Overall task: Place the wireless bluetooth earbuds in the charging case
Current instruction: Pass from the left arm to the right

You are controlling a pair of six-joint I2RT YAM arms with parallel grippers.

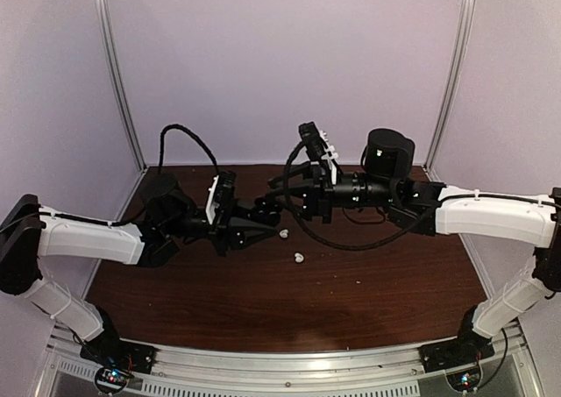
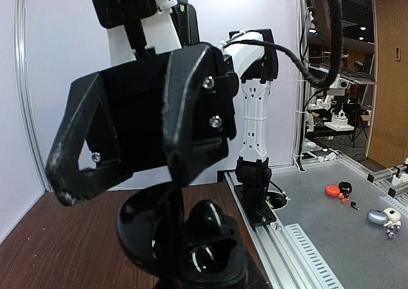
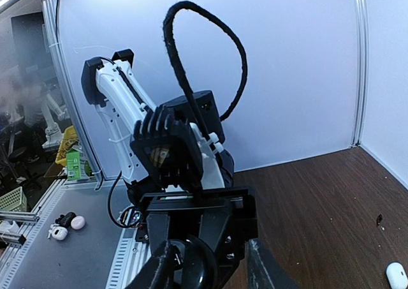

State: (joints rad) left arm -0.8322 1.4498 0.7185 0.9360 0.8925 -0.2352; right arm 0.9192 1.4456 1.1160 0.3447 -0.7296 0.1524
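The black round charging case (image 2: 210, 251) lies open, its lid (image 2: 137, 228) swung back and two glossy wells showing. My left gripper (image 1: 266, 213) is shut on the case and holds it above the table. My right gripper (image 3: 210, 266) is open, its jaws on either side of the case's round black edge (image 3: 201, 270), with the left finger (image 3: 159, 270) against it. Two white earbuds (image 1: 283, 234) (image 1: 300, 258) lie on the table just below the grippers. One of them shows in the right wrist view (image 3: 396, 275). No black earbud can be made out.
The brown table (image 1: 263, 301) is enclosed by white walls at the back and sides. A black cable (image 1: 324, 235) loops down from the right arm near the earbuds. A tiny dark speck (image 3: 379, 220) lies on the wood.
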